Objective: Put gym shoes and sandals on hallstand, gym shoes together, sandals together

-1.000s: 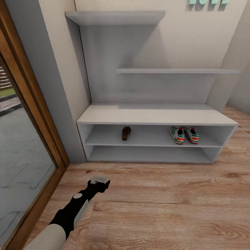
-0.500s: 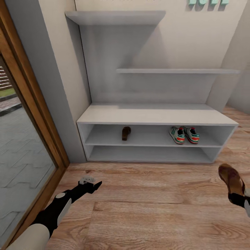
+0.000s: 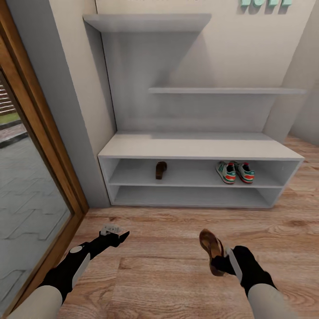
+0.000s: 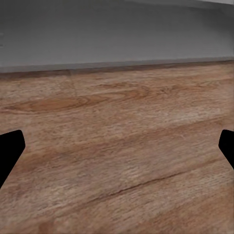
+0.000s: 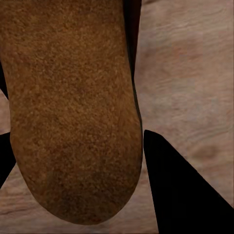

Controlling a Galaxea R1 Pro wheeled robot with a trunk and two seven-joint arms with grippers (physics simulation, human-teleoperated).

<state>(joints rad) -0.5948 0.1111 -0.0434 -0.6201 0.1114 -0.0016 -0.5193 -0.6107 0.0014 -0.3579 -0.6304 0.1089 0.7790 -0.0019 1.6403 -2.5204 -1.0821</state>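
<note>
The white-grey hallstand (image 3: 199, 150) stands against the far wall. On its upper open shelf lie one brown sandal (image 3: 161, 170) at the left and the two gym shoes (image 3: 235, 172) side by side at the right. My right gripper (image 3: 220, 264) is shut on the second brown sandal (image 3: 211, 248) (image 5: 73, 107), holding it above the wood floor (image 3: 177, 266) in front of the rack. The sandal's footbed looms large in the right wrist view between the dark fingers (image 5: 180, 185). My left gripper (image 3: 114, 231) hangs open over the floor at the left, fingertips (image 4: 9, 151) wide apart with nothing between them.
A wood-framed glass door (image 3: 31, 177) runs along the left side. Two wall shelves (image 3: 221, 91) hang above the hallstand. Bare plank floor stretches between my arms and the rack's lower shelf (image 3: 190, 197).
My right arm has swung in from the right edge toward the middle, carrying the sandal. The left arm drew back to the left a second ago and has since stayed still.
</note>
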